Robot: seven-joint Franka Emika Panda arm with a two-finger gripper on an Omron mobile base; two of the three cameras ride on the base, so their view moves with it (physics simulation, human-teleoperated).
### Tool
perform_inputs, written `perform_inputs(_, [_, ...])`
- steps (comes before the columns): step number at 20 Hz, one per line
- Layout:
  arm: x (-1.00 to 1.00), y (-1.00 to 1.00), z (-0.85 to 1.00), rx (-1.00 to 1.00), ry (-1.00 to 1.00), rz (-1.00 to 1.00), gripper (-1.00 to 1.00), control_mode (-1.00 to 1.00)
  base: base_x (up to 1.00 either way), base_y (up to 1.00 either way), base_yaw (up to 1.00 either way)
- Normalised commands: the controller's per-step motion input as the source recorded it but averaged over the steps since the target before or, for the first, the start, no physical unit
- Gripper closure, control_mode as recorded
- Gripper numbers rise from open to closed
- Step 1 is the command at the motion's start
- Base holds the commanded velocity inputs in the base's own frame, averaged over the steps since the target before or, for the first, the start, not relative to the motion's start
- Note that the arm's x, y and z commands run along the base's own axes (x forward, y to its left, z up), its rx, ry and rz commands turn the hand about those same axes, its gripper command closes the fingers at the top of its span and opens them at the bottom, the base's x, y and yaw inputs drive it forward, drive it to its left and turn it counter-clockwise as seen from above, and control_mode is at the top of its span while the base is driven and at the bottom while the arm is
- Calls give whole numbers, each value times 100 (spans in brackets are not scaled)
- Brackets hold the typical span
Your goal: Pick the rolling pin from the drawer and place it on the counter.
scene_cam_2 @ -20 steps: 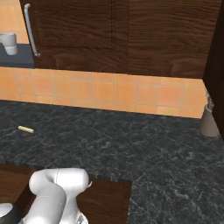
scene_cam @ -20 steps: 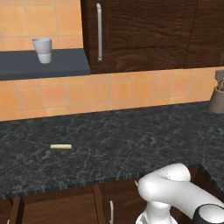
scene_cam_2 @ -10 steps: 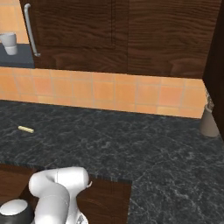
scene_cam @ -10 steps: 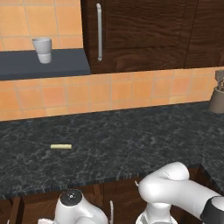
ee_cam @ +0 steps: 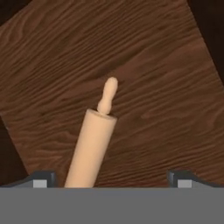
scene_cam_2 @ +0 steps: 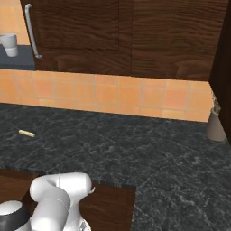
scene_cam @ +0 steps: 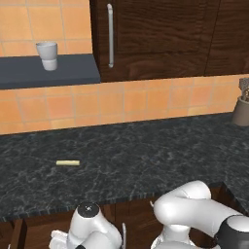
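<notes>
Arm risen over drawer [ee_cam: 166, 87], below veined counter [scene_cam: 146, 160].

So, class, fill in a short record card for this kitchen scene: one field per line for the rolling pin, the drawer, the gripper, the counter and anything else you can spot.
rolling pin: lying on the drawer floor, one knobbed handle in view, between the fingertips
drawer: dark brown wood grain floor
gripper: open, tips wide apart either side of the pin, not touching it
counter: black with grey veins
yellow stick: lying on the counter
cup: upright on the wall shelf
</notes>
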Motion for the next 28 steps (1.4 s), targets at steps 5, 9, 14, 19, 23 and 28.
perform_inputs(5, [17, 19, -20, 0, 14, 0, -100, -100, 0, 0, 0])
perform_inputs(9, [2, 45, -32, 0, 17, 0, -100, -100, 0, 0, 0])
perform_inputs(14, [10, 25, -29, 0, 8, 0, -100, -100, 0, 0, 0])
perform_inputs(19, [4, 29, -37, -5, 9, 0, -100, -100, 0, 0, 0])
perform_inputs(23, [-8, 7, -41, -13, 3, 0, -100, -100, 0, 0, 0])
perform_inputs(28, [0, 13, -40, -18, 0, 0, -100, -100, 0, 0, 0])
